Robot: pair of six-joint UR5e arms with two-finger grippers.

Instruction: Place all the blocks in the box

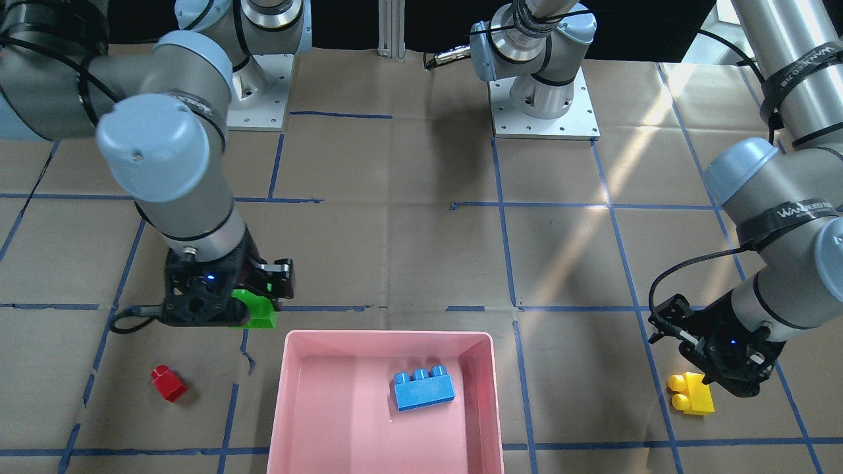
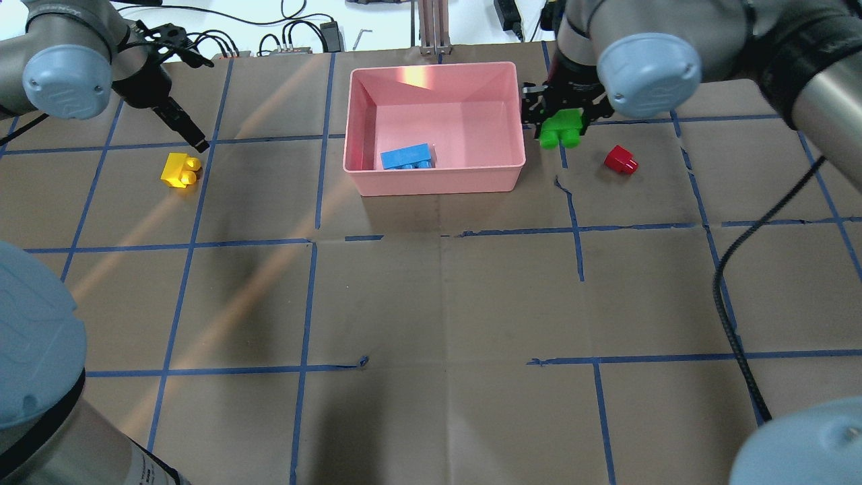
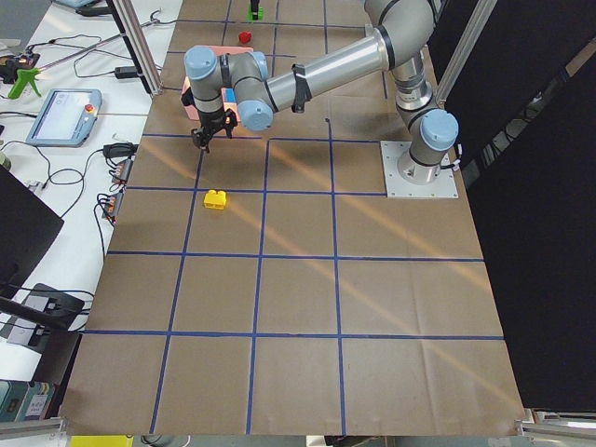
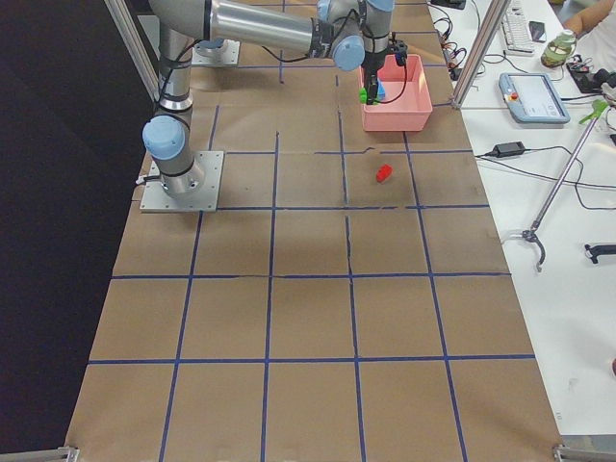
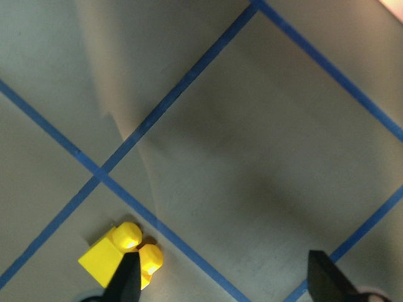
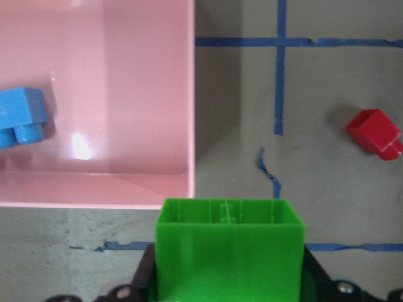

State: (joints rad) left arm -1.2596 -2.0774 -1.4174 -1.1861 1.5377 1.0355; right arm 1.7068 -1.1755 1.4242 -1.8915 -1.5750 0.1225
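Green block (image 2: 561,129) in right pincer (image 2: 564,118), beside box (image 2: 431,180)

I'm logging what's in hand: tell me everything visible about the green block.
The green block is bright green plastic with two round studs and a hollow back. The right gripper is shut on it, studs pointing sideways, just outside a side wall of the box. It is clear of the table.

Three-stud block (image 2: 406,157) in the box (image 2: 434,180), one-stud block (image 2: 620,159) right of it, two-stud block (image 2: 180,170) well left.
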